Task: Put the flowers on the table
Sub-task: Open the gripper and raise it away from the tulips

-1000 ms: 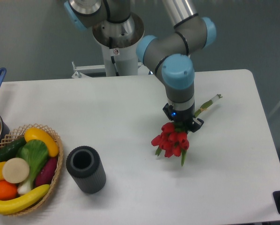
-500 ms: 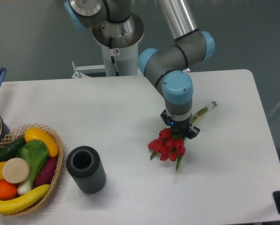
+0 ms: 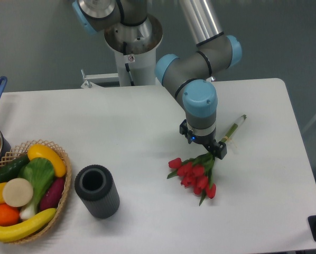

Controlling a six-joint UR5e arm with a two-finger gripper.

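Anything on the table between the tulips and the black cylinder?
Nothing: in the camera view, only bare white table separates the flowers from the black cylinder.

red flowers [image 3: 194, 175] with green stems on white table [image 3: 137, 132].

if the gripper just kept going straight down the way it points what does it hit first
Most likely the flowers: the gripper points down at the green stems just above the red heads, which look spread on the table. Depth is hard to judge from this single view; the tabletop lies right beneath the stems.
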